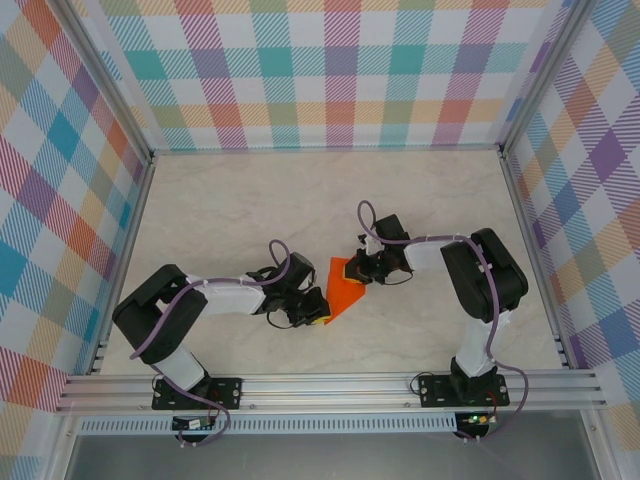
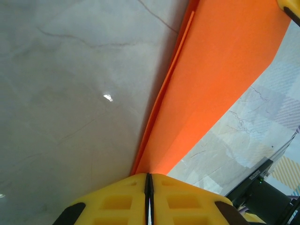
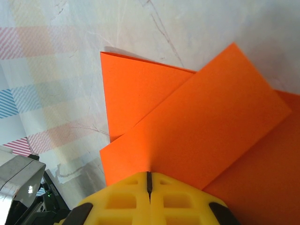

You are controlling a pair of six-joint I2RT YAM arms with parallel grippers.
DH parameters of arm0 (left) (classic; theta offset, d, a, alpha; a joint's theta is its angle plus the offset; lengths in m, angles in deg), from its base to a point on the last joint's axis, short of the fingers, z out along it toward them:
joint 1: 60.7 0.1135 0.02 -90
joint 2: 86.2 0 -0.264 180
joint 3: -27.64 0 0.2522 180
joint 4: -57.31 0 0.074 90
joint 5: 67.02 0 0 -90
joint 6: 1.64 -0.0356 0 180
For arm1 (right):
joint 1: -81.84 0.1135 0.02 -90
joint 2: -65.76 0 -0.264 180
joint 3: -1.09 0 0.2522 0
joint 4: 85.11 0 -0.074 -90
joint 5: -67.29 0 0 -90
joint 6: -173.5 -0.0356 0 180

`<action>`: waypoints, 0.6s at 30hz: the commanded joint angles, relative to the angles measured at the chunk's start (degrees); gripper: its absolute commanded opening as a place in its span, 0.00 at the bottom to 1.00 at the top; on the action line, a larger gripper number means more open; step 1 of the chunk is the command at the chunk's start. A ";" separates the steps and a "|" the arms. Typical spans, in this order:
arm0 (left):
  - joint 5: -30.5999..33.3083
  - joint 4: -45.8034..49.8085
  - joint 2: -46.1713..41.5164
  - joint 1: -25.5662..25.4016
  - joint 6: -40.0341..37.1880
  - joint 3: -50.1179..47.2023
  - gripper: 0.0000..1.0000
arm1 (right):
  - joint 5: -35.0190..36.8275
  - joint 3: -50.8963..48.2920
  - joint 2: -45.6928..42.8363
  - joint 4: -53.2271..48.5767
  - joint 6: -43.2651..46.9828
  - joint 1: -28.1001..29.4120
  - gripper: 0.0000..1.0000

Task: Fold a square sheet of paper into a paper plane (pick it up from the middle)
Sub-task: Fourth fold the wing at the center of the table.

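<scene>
A partly folded orange sheet of paper [image 1: 345, 288] sits mid-table on the marble tabletop [image 1: 250, 200]. The left gripper [image 1: 318, 310] is at its near corner, jaws slightly open. The right gripper [image 1: 362, 268] clamps a folded flap at the far edge.

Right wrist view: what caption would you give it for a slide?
Yellow fingers pinched shut on a folded flap of orange paper, marbled table behind.

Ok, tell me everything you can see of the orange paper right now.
The paper is thin, bright orange, matte and partly folded: the right wrist view shows a rectangular flap overlapping a pointed layer, creases crisp. It spans mid-table between the arms, the left gripper slightly open at one edge, the right gripper shut on the opposite side.
</scene>
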 commanded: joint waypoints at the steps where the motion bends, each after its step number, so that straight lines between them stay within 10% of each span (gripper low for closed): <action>1: 0.73 2.97 1.66 -0.64 -0.49 -1.41 0.10 | 6.89 -1.44 3.96 -4.97 0.90 0.05 0.00; 18: -0.72 4.33 -4.44 -0.73 -0.08 -0.04 0.11 | 6.91 -1.44 4.22 -5.03 0.90 0.00 0.00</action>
